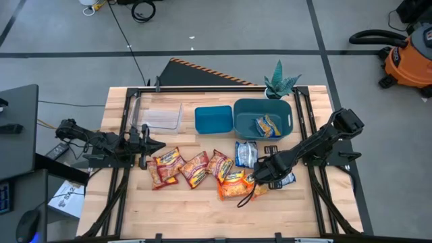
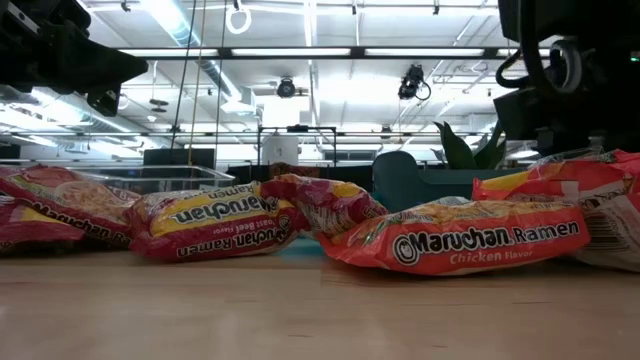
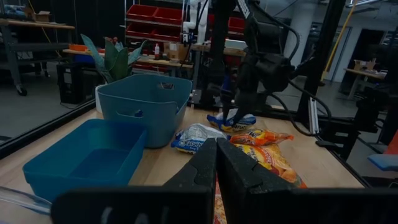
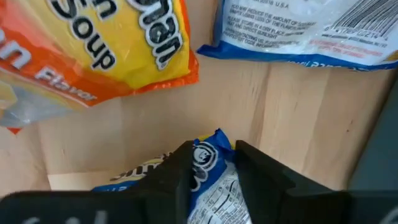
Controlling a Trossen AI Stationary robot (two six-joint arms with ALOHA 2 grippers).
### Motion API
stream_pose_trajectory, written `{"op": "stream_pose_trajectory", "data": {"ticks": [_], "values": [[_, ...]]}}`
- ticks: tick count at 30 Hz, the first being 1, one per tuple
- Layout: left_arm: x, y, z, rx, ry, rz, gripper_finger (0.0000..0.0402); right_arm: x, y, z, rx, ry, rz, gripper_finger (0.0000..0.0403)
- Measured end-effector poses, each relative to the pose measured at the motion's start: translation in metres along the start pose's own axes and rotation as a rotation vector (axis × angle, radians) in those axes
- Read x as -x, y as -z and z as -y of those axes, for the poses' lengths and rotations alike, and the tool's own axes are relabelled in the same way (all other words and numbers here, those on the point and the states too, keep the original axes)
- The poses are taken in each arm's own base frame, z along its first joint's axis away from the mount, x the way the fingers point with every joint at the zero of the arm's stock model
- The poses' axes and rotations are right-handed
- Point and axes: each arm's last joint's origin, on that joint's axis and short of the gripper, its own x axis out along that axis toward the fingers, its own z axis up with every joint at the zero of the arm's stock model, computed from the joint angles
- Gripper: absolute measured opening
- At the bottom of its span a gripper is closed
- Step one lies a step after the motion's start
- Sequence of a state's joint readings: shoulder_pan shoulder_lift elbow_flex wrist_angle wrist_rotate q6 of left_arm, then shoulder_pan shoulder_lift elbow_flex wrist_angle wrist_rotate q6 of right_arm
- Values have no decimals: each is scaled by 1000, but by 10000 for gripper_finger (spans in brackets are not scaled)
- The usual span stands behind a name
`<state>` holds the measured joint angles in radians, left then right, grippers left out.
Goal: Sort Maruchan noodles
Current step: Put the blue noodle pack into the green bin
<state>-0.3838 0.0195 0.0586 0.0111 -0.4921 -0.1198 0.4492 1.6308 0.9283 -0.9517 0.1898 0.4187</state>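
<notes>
Two dark jointed arms [image 1: 317, 143] — black cabling, matte black jaws.

Bright, even light falls from long ceiling strips [image 2: 300, 52], which blow out to white glare in the low view. The wooden table [image 1: 202, 206] carries only soft, short shadows beneath the arms. At table height the near boards blur while the orange packet [image 2: 470, 240] stays sharp. The left gripper [image 3: 216, 163] is a dark, unfocused silhouette against a dimmer room.
</notes>
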Motion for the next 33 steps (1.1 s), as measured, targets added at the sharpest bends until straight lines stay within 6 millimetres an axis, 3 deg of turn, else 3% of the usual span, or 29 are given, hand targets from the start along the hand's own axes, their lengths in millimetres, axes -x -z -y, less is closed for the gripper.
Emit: {"op": "stream_pose_trajectory", "data": {"ticks": [9, 17, 25, 33], "values": [[0, 0, 0, 0, 0, 0, 16, 6, -4, -1, 16, -3, 20, 13], [0, 0, 0, 0, 0, 0, 16, 30, -12, 0, 32, 35, 31, 17], [0, 0, 0, 0, 0, 0, 16, 76, -4, 10, 55, 188, 97, 7], [0, 0, 0, 0, 0, 0, 16, 128, 24, 44, -78, 334, 372, 9]]}}
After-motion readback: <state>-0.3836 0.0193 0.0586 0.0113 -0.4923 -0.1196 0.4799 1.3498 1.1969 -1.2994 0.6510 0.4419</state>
